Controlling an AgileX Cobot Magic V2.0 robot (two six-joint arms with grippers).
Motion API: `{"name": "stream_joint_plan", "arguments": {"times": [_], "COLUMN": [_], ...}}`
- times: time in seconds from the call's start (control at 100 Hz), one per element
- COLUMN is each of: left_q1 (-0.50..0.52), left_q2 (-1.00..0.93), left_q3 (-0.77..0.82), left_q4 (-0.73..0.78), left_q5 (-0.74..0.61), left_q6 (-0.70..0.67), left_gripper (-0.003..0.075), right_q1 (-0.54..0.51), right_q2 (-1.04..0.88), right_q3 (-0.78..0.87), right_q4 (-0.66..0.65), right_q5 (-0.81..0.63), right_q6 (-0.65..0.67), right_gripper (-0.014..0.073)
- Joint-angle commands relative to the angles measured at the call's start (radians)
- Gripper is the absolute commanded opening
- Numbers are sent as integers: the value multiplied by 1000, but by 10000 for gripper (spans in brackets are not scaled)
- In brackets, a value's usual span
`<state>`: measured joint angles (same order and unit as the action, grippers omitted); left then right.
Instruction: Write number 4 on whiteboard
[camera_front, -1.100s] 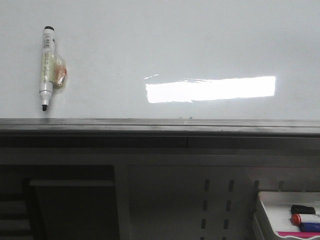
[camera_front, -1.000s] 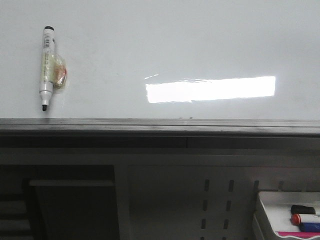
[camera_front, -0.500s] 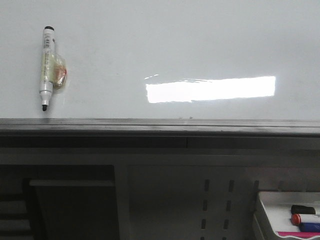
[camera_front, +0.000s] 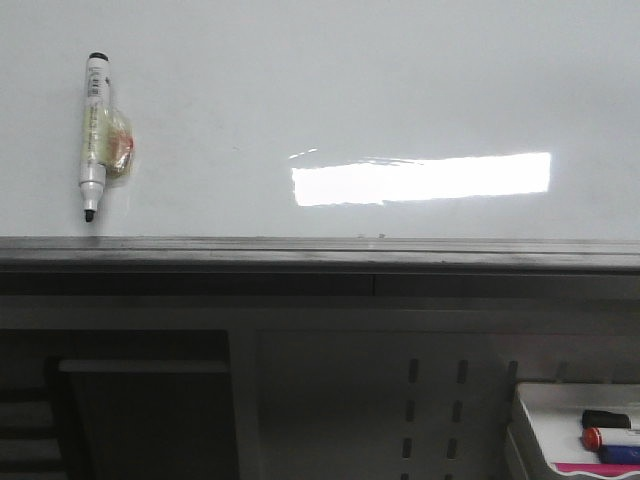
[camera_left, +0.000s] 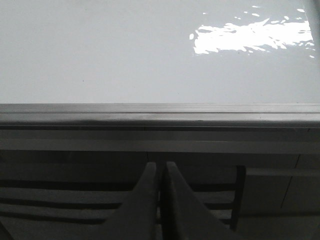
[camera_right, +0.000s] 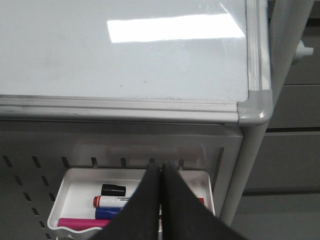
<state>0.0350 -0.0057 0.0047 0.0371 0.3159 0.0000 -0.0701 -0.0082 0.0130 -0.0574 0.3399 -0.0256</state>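
The left gripper (camera_left: 161, 172) hangs closed and empty below the whiteboard (camera_front: 330, 100), whose edge rail (camera_left: 160, 114) runs across just above its fingertips. The right gripper (camera_right: 161, 172) is likewise pinched together on nothing, over a small tray (camera_right: 75, 182) of markers. No number 4 is drawn yet. A marker (camera_front: 93, 135) sits on the board's left part, long axis vertical, tip down, so the left arm looks nearer.

We can read no text: the marker (camera_front: 94, 130) on the whiteboard (camera_front: 400, 90) carries print too small to read.
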Motion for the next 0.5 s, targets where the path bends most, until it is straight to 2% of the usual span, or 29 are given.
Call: {"name": "stream_joint_plan", "arguments": {"times": [0.0,0.29,0.49], "left_q1": [3,3,3], "left_q2": [-25,-25,-25], "left_q3": [33,33,33], "left_q4": [1,1,80], "left_q5": [-108,-111,-109], "left_q6": [0,0,0], "left_gripper": [-20,-20,-20], "right_q1": [-5,-5,-5], "right_q2": [-17,-17,-17], "right_q3": [20,20,20], "right_q4": [-20,-38,-81], "right_q5": [-27,-34,-40], "right_q6": [-3,-3,-3], "right_gripper": [-64,-64,-64]}}
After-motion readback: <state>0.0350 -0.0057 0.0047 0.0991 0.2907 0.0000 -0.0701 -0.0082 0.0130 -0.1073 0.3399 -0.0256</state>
